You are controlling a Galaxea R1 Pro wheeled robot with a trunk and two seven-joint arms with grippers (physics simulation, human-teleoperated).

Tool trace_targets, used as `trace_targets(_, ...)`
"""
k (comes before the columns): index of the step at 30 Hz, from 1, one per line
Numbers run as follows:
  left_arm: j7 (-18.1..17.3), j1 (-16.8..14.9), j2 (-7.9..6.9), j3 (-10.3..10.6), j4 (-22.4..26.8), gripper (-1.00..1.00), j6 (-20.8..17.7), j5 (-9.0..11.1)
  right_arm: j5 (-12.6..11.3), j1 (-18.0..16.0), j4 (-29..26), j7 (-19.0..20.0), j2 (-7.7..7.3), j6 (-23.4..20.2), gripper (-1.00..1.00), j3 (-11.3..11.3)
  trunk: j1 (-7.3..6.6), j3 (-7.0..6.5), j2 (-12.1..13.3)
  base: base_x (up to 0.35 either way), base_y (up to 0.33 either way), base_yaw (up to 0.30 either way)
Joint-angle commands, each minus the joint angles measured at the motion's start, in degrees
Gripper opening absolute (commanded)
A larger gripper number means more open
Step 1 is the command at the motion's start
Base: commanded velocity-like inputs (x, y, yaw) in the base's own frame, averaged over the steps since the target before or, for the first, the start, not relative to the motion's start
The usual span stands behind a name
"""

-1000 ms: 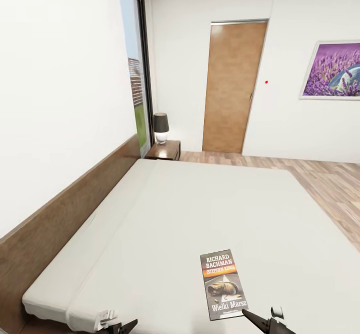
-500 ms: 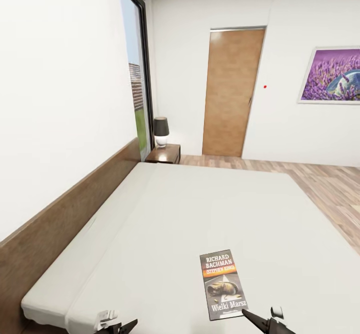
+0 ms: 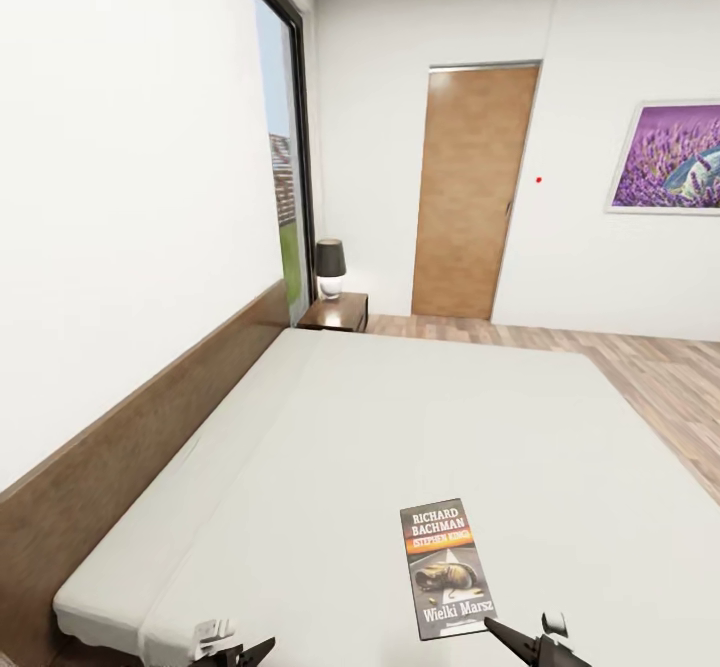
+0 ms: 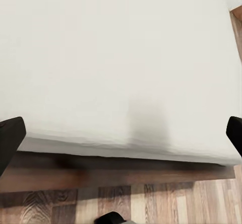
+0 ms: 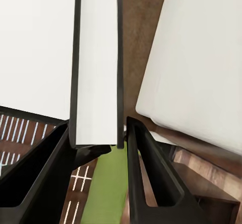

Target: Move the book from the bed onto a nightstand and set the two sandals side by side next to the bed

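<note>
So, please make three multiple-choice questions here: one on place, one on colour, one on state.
1. The nightstand stands: A under the picture; B beside the window; C before the door.
2. The band on the book is: A green; B blue; C orange.
3. The left gripper is: A open; B shut on the book; C shut on a sandal.
B: it sits at the window's foot. C: orange under the author's name. A: fingertips far apart, nothing between.
</note>
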State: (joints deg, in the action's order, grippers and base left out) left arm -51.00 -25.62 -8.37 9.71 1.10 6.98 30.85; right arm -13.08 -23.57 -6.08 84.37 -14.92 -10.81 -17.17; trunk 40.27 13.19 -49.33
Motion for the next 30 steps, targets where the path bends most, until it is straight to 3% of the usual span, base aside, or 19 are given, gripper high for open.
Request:
trace_targets(1, -0.07, -0.05, 0.00, 0.49, -0.05, 1.00, 0.49, 0.26, -0.19, -0.03, 0.01, 0.18, -0.01, -0.60, -1.00, 0.04, 0.01, 0.07, -0.06, 0.000, 0.000, 0.018)
trace_targets(8, -0.05, -0.05, 0.01, 0.49, -0.05, 1.00, 0.49, 0.26, -0.19, -0.07, 0.01, 0.18, -0.02, -0.61, -1.00, 0.03, 0.01, 0.05, -0.06, 0.000, 0.000, 0.118)
trace_targets(30, -0.16, -0.05, -0.01, 0.49, -0.05, 1.00, 0.53, 0.22, -0.18, -0.05, 0.02, 0.12, 0.04, -0.61, -1.00, 0.09, 0.01, 0.05, -0.06, 0.000, 0.000, 0.285)
